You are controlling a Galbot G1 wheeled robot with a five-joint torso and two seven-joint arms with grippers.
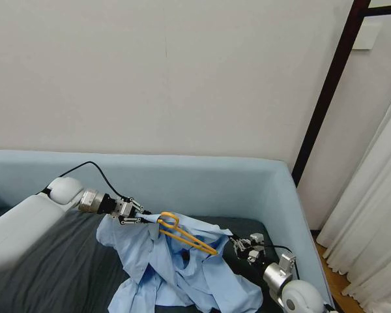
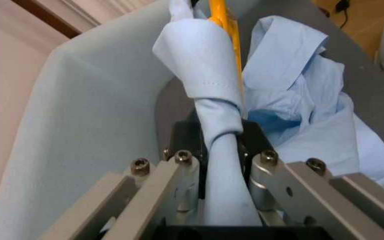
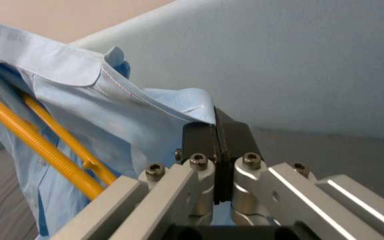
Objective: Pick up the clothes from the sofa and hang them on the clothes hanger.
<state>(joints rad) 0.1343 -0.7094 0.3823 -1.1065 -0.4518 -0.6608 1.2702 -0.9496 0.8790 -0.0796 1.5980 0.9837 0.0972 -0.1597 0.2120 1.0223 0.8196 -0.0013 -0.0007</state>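
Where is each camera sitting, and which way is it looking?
Head view: on the robot's head, facing forward and down at the sofa; both arms show, left hand and right hand each shut on the blue shirt.
Left wrist view: on the left wrist, facing along its hand at the pinched shirt and yellow hanger.
Right wrist view: on the right wrist, facing past its hand at the shirt's collar and sofa back.
Shared: both wrist views see the shirt and hanger, from opposite ends.
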